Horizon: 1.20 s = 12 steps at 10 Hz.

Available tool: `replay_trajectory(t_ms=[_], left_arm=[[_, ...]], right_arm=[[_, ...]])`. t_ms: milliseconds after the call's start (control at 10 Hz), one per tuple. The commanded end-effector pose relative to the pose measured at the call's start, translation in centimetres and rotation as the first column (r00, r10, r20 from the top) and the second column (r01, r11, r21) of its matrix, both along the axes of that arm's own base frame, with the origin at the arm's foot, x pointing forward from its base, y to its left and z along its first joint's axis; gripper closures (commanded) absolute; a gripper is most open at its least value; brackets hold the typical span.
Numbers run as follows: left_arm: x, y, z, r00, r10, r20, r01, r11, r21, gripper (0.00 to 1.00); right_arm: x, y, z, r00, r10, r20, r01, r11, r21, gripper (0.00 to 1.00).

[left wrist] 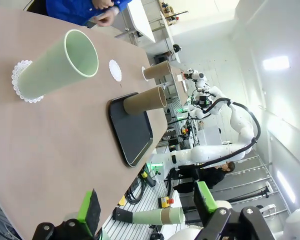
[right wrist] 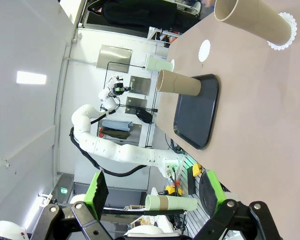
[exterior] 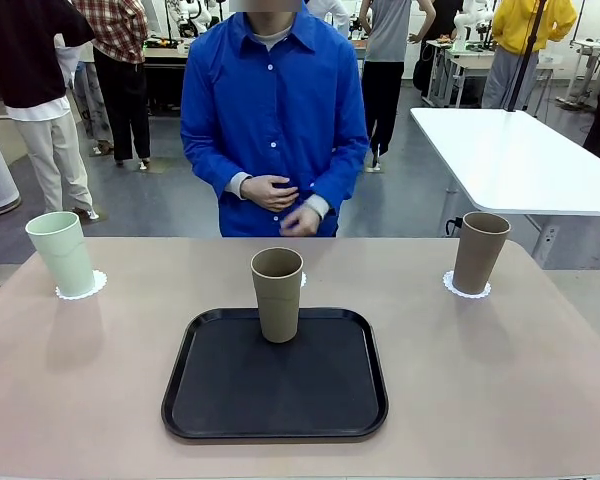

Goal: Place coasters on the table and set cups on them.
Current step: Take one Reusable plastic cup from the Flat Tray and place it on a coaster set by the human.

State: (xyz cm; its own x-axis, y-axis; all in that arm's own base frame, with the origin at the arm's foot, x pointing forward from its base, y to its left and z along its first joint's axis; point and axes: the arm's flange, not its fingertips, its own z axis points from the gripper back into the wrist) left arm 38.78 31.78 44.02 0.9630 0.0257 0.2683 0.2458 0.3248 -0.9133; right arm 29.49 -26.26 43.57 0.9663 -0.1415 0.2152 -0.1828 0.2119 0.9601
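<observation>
Mid-table, one taupe cup (exterior: 278, 295) stands upright at the far end of the black tray (exterior: 280, 400), not yet on the bare coaster (left wrist: 115, 70) just beyond the tray's far edge. I have the left gripper (left wrist: 147, 200) and the right gripper (right wrist: 155, 187) both spread wide and empty, back on my side of the table (exterior: 500, 380). My plan is to grip the tall, tapered, matte tumbler low, lift it clear of the tray's lip, and set it centred on the lacy disc. The mint cup (exterior: 62, 253) and the other taupe cup (exterior: 479, 252) already sit on theirs.
</observation>
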Motion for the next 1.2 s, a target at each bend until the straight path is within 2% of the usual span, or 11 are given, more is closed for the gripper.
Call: replay_trajectory(t_ms=[0,1100], left_arm=[[-0.12,0.21,0.15,1.0,-0.007,0.005,0.007,1.0,-0.005,0.0],[-0.12,0.21,0.15,1.0,-0.007,0.005,0.007,1.0,-0.005,0.0]], right_arm=[[-0.17,0.05,0.06,1.0,0.004,-0.008,-0.004,1.0,0.006,0.0],[-0.17,0.05,0.06,1.0,0.004,-0.008,-0.004,1.0,0.006,0.0]])
